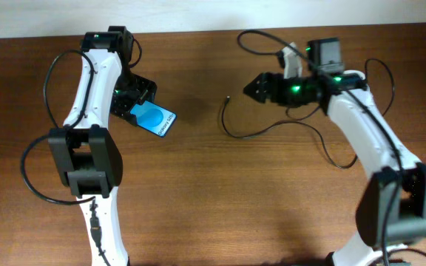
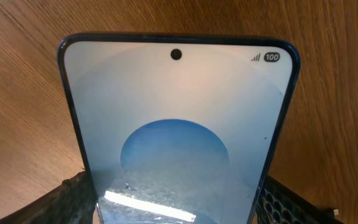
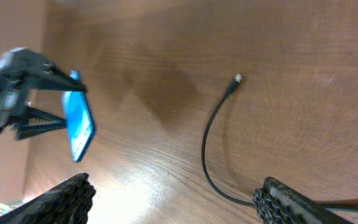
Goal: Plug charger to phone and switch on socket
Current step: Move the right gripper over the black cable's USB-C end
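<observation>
Now the left claw (image 1: 139,98) grasps the phone (image 1: 156,119) at nine o'clock overhead. The right claw (image 1: 252,86) stands released at one o'clock, with the charger (image 3: 204,148) tip on the bench (image 1: 198,199) at its eight o'clock.

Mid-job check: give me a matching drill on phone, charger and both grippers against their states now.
Things:
1 phone
2 charger
3 left gripper
4 right gripper

States:
A open, empty
B lying loose on the table
C shut on the phone
D gripped, blue screen

Pairs: 1-D, 2-B, 3-C, 4-A
</observation>
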You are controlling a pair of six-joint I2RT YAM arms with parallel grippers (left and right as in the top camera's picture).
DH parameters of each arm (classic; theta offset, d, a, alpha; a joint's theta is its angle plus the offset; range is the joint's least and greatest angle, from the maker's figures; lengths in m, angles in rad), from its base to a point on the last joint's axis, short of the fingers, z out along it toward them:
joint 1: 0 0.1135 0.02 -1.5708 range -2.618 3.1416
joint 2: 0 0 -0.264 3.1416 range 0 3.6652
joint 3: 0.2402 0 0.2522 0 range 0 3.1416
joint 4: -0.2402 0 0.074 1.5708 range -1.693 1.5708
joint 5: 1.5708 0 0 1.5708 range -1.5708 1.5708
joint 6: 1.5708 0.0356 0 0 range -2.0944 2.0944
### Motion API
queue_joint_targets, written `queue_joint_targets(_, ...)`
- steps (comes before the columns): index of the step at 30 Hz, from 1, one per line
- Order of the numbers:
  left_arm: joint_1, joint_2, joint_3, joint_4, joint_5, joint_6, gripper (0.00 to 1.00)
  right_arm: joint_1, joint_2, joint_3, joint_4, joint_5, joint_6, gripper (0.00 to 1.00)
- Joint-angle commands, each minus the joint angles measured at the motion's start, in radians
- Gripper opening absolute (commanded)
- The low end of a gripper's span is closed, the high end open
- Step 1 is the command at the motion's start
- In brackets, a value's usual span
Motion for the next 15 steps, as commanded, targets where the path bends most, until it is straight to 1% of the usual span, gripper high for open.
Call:
queue_joint_targets(1,0.003,-0.051,0.019,-0.01,0.007,0.01,0.0,0.068,0.056,0.027,0.019,0.123,0.138,0.79)
queue_joint_targets(4,0.003,-0.051,0.019,-0.013,0.008,0.01,0.0,0.115,0.1,0.068,-0.014,0.212,0.177,0.75)
queue_joint_targets(6,0.003,-0.051,0.019,-0.014,0.007,0.01,0.0,0.143,0.147,0.132,-0.07,0.276,0.187,0.71)
queue_joint_targets(10,0.0,-0.051,0.019,-0.016,0.007,0.01,0.0,0.188,0.259,0.285,-0.166,0.354,0.182,0.67)
queue_joint_targets(13,-0.002,-0.051,0.019,-0.018,0.007,0.01,0.0,0.22,0.343,0.378,-0.203,0.388,0.183,0.62)
queue_joint_targets(15,-0.001,-0.051,0.019,-0.023,0.007,0.01,0.0,0.24,0.389,0.408,-0.204,0.393,0.194,0.58)
